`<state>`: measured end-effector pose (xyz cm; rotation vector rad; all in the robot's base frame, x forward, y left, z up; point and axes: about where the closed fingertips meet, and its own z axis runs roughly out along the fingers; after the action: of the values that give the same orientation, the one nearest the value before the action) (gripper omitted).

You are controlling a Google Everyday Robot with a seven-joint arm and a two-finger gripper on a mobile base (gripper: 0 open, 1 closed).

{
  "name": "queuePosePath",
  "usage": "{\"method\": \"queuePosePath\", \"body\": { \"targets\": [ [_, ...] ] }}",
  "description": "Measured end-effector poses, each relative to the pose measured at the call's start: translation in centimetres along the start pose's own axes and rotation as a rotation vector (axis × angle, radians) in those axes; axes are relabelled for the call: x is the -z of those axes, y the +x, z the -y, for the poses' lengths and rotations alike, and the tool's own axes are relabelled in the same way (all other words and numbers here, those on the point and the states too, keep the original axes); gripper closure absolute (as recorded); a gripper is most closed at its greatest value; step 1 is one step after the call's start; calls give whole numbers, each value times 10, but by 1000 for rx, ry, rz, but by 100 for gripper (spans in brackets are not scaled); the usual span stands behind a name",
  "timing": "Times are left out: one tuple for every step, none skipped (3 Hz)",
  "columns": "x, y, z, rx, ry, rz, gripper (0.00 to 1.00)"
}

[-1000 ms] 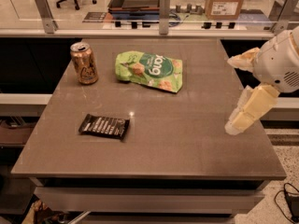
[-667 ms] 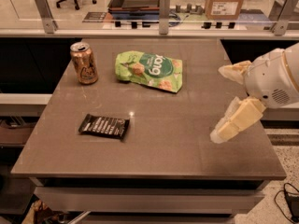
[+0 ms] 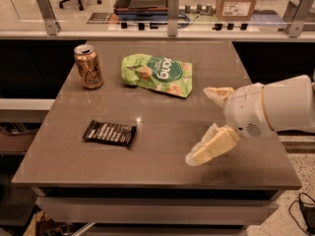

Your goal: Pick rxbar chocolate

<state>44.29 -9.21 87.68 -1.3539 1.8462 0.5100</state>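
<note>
The rxbar chocolate (image 3: pixel 109 132), a flat black wrapped bar with white lettering, lies on the grey table (image 3: pixel 162 168) at the front left. My gripper (image 3: pixel 198 126) hangs over the right part of the table, well to the right of the bar and not touching it. Its two pale fingers stand wide apart, so it is open and empty. One fingertip (image 3: pixel 210 92) points left near the green bag; the other (image 3: pixel 196 157) is low by the table's front.
A green snack bag (image 3: pixel 157 74) lies at the back middle of the table. A copper-coloured drink can (image 3: pixel 88 66) stands upright at the back left. A glass-railed ledge (image 3: pixel 172 31) runs behind the table, with a cardboard box (image 3: pixel 237 1) beyond it.
My gripper and arm have moved left, from the table's right edge in over the tabletop, closer to the bar. The bar, bag and can have not moved.
</note>
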Motion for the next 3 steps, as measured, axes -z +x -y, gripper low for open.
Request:
{"method": "queuePosePath", "body": {
  "targets": [
    [-31,-7,-11,10,-35,36,0],
    [-55,-22,-26,37,-79,68,0],
    [-76,-35,-37,39,-119,95,0]
  ]
}}
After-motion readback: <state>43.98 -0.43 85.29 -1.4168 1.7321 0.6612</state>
